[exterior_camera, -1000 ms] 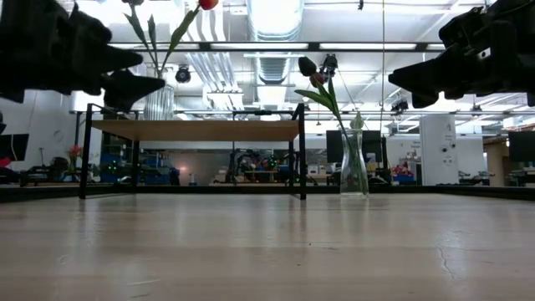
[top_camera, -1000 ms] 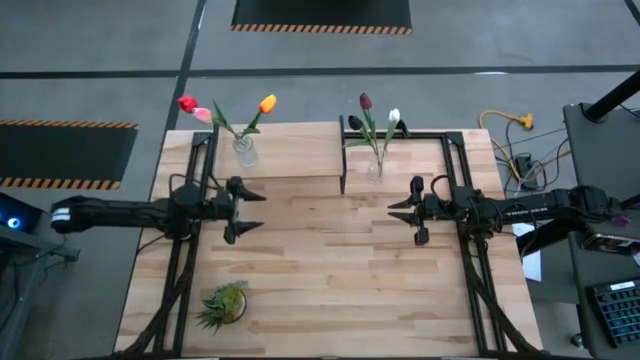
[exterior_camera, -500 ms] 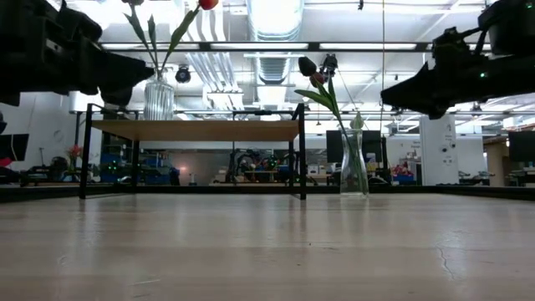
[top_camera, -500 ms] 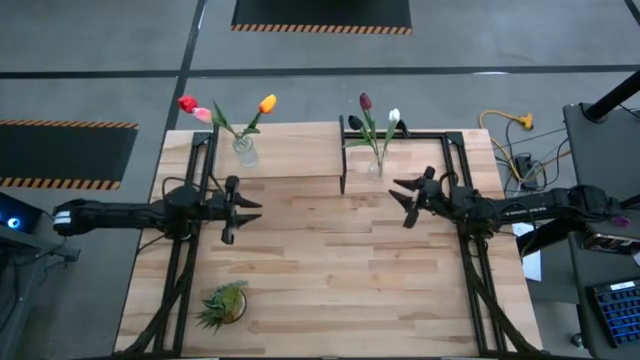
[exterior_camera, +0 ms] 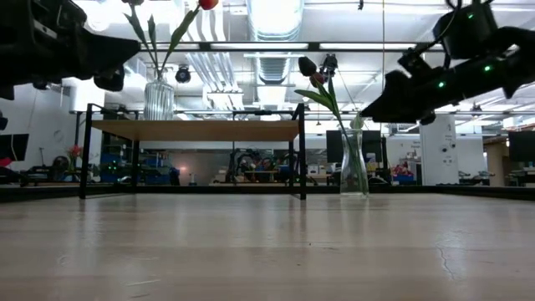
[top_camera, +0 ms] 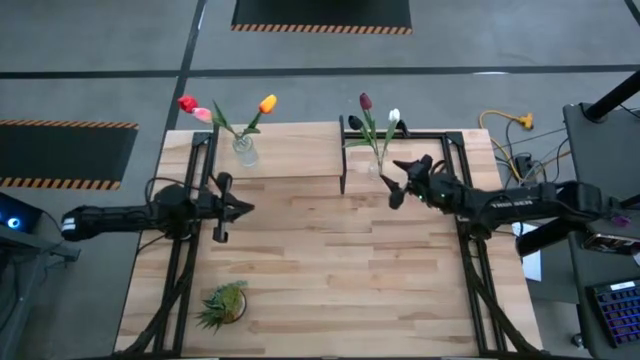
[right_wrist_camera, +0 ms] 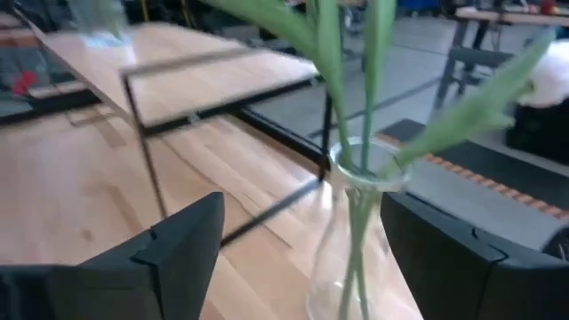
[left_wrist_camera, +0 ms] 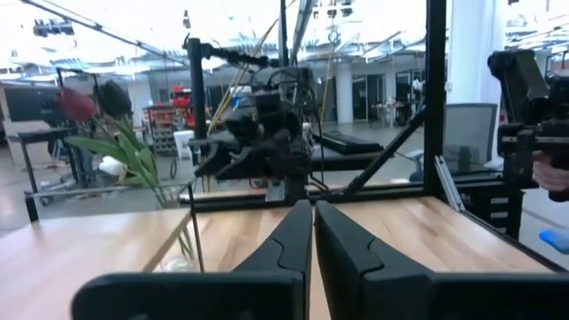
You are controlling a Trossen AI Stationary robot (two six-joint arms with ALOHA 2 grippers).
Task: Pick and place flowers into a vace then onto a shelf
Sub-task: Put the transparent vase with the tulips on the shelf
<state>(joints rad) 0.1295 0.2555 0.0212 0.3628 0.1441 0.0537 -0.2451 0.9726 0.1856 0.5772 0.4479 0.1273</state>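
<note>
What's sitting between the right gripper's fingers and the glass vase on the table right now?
Nothing. In the right wrist view the right gripper is open, its fingers flanking the glass vase with only bare table between.

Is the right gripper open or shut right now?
Open: the right gripper has its fingers spread wide on either side of the glass vase, not touching it.

Left gripper (top_camera: 243,208) pinched closed above mid-table on a level outstretched arm; right gripper (top_camera: 392,181) spread wide, angled toward the far edge.
</note>
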